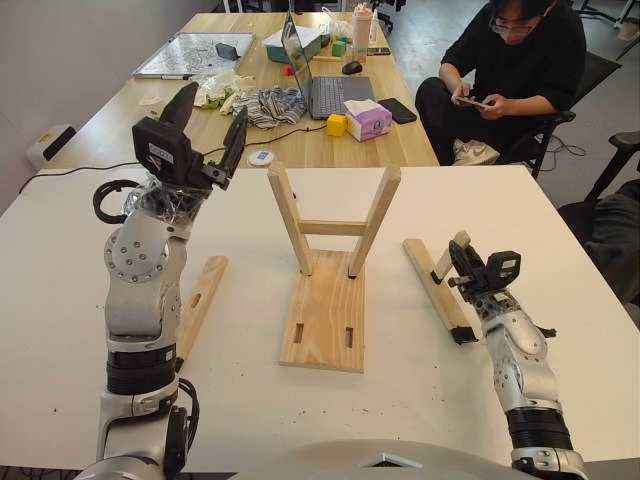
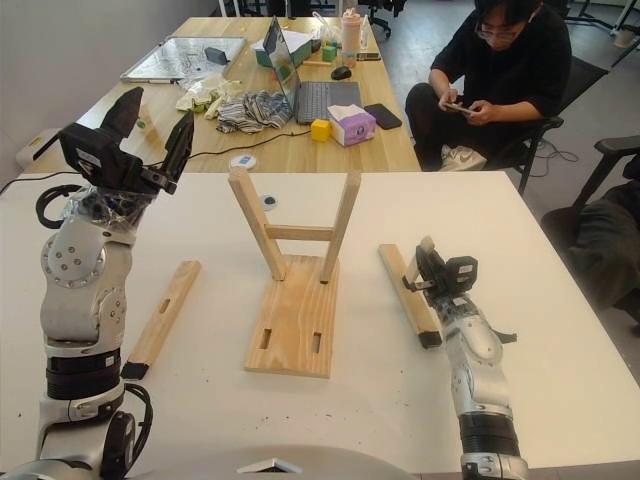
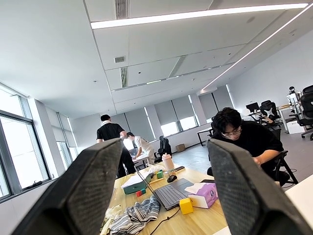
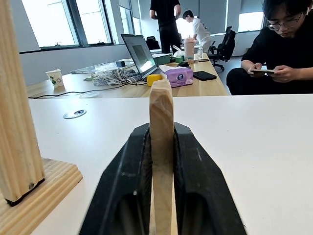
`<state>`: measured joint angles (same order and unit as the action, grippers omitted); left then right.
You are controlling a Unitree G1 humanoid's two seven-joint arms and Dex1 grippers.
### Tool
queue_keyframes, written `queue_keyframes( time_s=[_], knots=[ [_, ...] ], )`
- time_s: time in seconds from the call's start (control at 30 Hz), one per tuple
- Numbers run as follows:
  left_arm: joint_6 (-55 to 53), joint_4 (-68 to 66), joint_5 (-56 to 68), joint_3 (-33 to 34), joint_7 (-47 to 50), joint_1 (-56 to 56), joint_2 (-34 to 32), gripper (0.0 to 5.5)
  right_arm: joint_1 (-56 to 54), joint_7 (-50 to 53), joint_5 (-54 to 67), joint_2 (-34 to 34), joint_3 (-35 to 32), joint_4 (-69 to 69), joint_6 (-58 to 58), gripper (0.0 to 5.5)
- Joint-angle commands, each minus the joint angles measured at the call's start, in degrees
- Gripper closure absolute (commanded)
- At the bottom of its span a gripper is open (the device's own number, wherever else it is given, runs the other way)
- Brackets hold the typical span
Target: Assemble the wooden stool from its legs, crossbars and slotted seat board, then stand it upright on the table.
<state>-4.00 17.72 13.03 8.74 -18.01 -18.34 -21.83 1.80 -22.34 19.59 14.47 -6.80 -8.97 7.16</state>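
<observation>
The slotted seat board (image 1: 325, 320) lies flat mid-tabletop (image 1: 420, 400). Two standing legs (image 1: 291, 220) joined by a fitted crossbar (image 1: 331, 228) are set in its far slots, and its two near slots are empty. Toward the right edge, the right claw (image 1: 457, 258) is clenched on a short loose crossbar (image 4: 162, 112), held upright over the right-hand leg (image 1: 432, 285), which lies flat. The left claw (image 1: 218, 100) hangs released and empty above the far-left corner, with the left-hand leg (image 1: 200, 300) lying between board and left edge. The step in hand looks like building the second leg pair (barely begun, I'd judge). Next, the loose crossbar needs seating squarely in the right-hand leg.
</observation>
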Motion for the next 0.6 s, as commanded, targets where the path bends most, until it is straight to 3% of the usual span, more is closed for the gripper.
queue_keyframes(
  time_s=[0.03,0.6],
  knots=[
    [-0.65,-0.37,0.11,0.01,-0.13,-0.84,0.05,2.37,4.0,-0.63,-3.27,1.53,1.11,-5.3,-4.52,5.1],
    [-0.7,-0.27,0.09,0.16,0.13,-0.4,0.29,2.37,8.52,-6.74,-3.72,5.49,1.65,-10.93,-5.81,5.1]
  ],
)
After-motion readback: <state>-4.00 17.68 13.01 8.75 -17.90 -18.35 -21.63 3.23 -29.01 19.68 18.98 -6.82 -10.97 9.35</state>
